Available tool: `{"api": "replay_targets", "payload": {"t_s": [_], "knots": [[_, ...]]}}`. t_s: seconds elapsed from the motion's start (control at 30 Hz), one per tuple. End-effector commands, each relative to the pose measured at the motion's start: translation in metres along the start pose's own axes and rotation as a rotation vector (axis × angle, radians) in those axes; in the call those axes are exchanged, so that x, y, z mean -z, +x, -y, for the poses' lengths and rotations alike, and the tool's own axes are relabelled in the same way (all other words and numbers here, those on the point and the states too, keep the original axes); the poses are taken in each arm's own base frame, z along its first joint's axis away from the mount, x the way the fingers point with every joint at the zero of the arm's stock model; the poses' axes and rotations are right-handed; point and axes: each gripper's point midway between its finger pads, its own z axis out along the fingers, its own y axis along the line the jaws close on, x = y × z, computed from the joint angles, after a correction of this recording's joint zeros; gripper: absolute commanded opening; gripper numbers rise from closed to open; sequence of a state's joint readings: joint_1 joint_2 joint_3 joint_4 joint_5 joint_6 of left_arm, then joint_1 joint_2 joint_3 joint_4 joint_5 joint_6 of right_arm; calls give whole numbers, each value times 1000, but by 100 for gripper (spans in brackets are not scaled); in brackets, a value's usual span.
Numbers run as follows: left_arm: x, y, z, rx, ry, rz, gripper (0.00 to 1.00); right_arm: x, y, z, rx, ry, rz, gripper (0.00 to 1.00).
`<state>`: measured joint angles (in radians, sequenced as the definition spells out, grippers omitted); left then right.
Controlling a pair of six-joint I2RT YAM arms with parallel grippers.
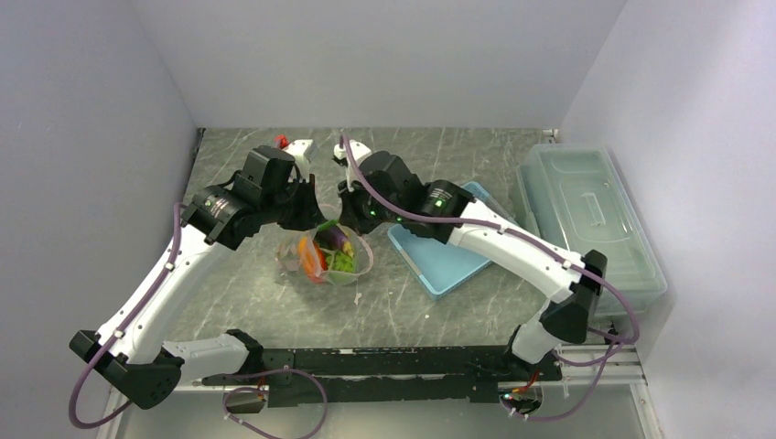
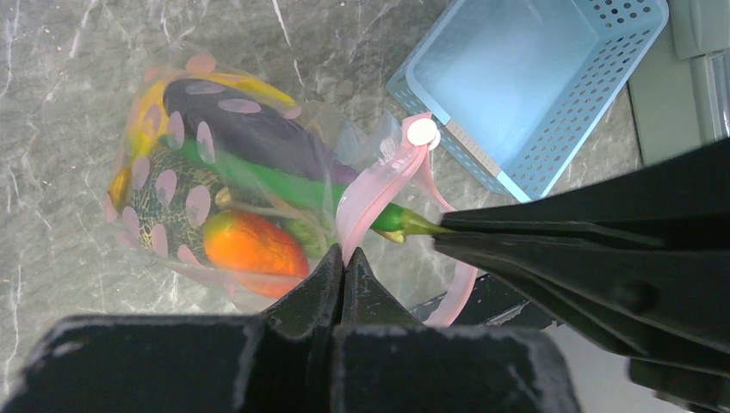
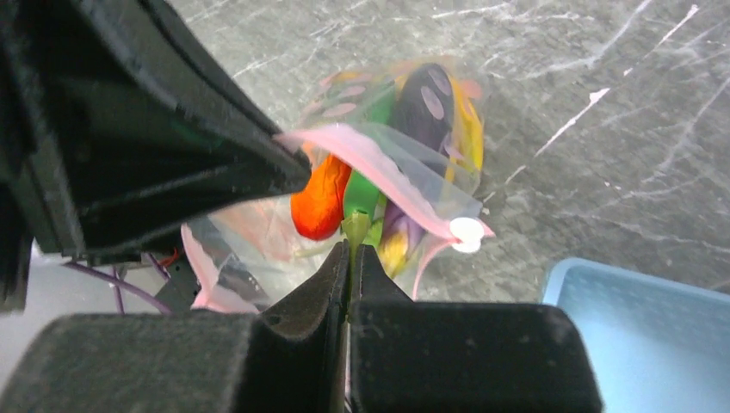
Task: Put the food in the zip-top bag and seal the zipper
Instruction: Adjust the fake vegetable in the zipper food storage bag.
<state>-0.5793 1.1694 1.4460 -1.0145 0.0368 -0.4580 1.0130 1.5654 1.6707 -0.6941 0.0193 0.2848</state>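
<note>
The left claw pinches the zipper. The right claw, clamped on the pod tip just ahead, should push it fully inside the bag before sealing.

Left arm and right arm: white shells, black joints, purple cables. Left pincer matte black, edges scuffed pale.

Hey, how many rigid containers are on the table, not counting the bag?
2: the light-blue basket just right of the zip-top bag, and the clear lidded box along the right wall. The arms could hide something small.
</note>
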Motion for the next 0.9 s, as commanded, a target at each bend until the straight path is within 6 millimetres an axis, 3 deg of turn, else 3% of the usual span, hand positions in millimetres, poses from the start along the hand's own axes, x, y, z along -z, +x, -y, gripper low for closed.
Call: {"api": "replay_targets", "payload": {"t_s": [0.0, 0.37, 0.63, 0.87], "knots": [[14, -16, 14, 1, 59, 62, 0, -19, -23, -13, -57, -61, 88, 0], [16, -14, 16, 0, 78, 60, 0, -59, -4, -14, -150, -53, 75, 0], [15, -14, 22, 8, 110, 56, 0, -86, 16, -2, -246, 10, 89, 0], [16, -14, 24, 6, 117, 57, 0, -103, 20, -2, -280, 17, 86, 0]]}}
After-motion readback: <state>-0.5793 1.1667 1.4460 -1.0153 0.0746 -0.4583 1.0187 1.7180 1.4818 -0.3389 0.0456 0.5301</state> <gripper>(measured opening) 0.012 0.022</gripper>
